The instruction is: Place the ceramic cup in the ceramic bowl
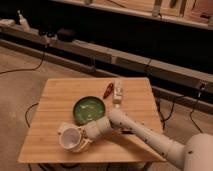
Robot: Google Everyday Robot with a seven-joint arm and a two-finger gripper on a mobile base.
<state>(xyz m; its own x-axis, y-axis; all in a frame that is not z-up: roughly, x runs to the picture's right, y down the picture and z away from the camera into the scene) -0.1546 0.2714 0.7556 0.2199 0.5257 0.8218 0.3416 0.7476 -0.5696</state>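
Note:
The white ceramic cup [69, 138] is at the front left of the wooden table [135, 102], tipped so its open mouth faces the camera. My gripper [81, 141] is at the cup's right side and closing on it; the arm reaches in from the lower right. The dark-green ceramic bowl [90, 110] sits on the table just behind and to the right of the cup, with pale streaks inside and nothing in it.
A flat pale pad [63, 128] lies partly hidden just behind the cup. A small red object [107, 92] and a white oblong item [118, 92] lie behind the bowl. Dark shelving runs along the back and cables lie on the floor.

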